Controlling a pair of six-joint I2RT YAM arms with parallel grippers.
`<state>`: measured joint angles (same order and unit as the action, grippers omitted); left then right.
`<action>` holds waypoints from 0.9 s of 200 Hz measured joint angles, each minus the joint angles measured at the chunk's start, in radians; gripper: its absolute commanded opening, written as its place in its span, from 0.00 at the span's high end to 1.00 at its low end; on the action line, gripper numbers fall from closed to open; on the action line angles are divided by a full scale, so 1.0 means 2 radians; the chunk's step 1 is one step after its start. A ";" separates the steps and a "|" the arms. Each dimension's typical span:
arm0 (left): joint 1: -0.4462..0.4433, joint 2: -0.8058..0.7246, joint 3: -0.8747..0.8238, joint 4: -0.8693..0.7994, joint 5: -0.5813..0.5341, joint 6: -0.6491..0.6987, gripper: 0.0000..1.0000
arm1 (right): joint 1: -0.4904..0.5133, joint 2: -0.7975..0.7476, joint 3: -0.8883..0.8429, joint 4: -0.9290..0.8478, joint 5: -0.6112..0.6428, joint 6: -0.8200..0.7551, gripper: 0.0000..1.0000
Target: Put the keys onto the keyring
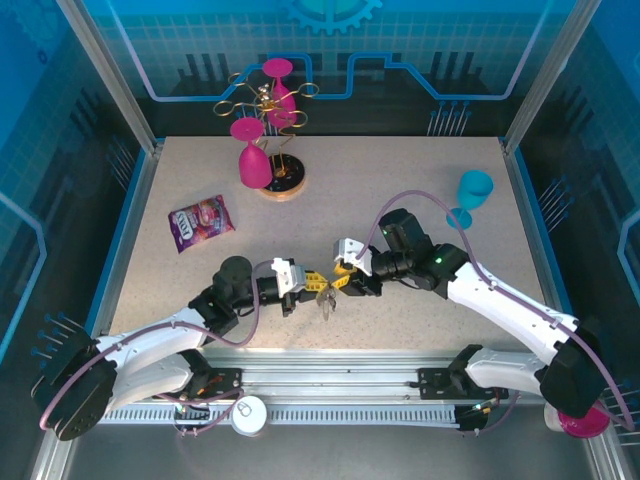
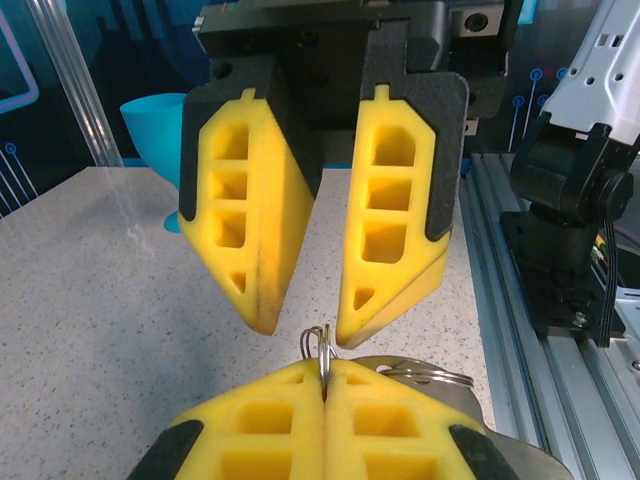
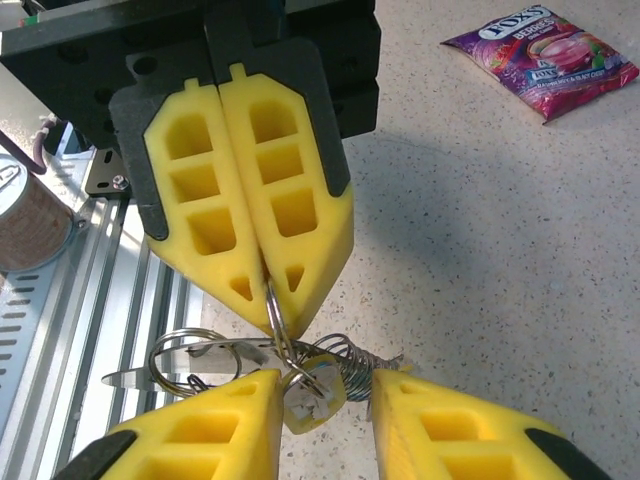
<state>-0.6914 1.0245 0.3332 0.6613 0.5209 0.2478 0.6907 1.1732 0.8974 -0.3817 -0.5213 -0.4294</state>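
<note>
My left gripper is shut on a thin silvery ring of the keyring, held well above the table. From that ring hangs a bunch: a key with a yellow head, a coiled wire piece, a larger split ring and a metal key blade. My right gripper faces the left one tip to tip and stands open, the yellow key head lying between its fingers close to one pad. The silvery metal bunch dangles under both grippers.
A purple candy bag lies at the left. A gold wire rack with pink glasses stands at the back. A blue glass is at the right. The aluminium rail runs along the near edge.
</note>
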 measured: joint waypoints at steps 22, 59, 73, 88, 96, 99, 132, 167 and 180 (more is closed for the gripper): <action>0.000 0.000 -0.005 0.009 0.004 -0.006 1.00 | 0.000 0.003 0.000 0.003 -0.002 0.000 0.68; 0.000 0.002 -0.006 0.017 0.006 -0.012 1.00 | 0.000 0.006 0.000 -0.004 -0.021 -0.007 0.89; 0.000 0.002 -0.008 0.021 0.006 -0.015 1.00 | 0.000 0.006 0.000 -0.007 -0.026 -0.011 0.94; 0.000 0.002 -0.011 0.024 0.006 -0.017 1.00 | 0.000 0.006 0.000 -0.013 -0.030 -0.016 0.96; 0.000 0.002 -0.012 0.024 0.006 -0.018 1.00 | 0.000 0.006 -0.001 -0.015 -0.029 -0.018 0.97; 0.000 0.002 -0.012 0.025 0.007 -0.018 1.00 | 0.000 0.006 -0.001 -0.016 -0.029 -0.018 0.97; 0.000 0.005 -0.012 0.035 0.012 -0.024 1.00 | 0.000 0.008 -0.001 -0.018 -0.029 -0.019 0.95; 0.000 0.015 -0.012 0.047 0.017 -0.037 1.00 | 0.000 0.020 -0.001 -0.014 -0.033 -0.012 0.91; 0.000 0.017 -0.012 0.052 0.017 -0.043 1.00 | 0.000 0.021 -0.001 -0.009 -0.034 -0.007 0.90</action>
<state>-0.6910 1.0580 0.3092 0.7658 0.5552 0.1627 0.6907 1.2152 0.8955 -0.4000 -0.5884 -0.4427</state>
